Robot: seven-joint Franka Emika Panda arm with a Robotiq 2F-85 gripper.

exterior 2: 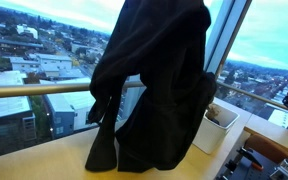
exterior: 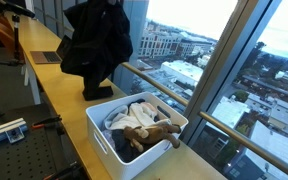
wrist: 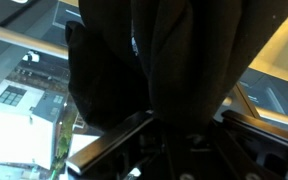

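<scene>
The black cloth (exterior: 96,45) hangs in the air, held up from its top. In the wrist view the fingers (wrist: 119,138) are pressed together on a bunch of the black cloth (wrist: 174,60), pinching it tight. The cloth fills most of that view. In an exterior view the cloth (exterior 2: 154,80) falls in long, loose folds, and one part like a sleeve dangles lower. Its bottom edge comes down to the desk (exterior: 59,85) and touches it.

The cloth hangs just beside the white basket (exterior: 99,128). The basket sits on the desk, and it shows as a white box in an exterior view (exterior 2: 216,130) too. Inside the basket lie light clothes (exterior: 134,112) and a brown soft thing (exterior: 149,133) on top of them.

A laptop (exterior: 49,57) lies on the desk, well apart from the basket, on the far side of the hanging cloth. A rail (exterior: 149,75) runs along the big window near the basket. City buildings (exterior: 174,45) show through the glass, far beyond the basket.
</scene>
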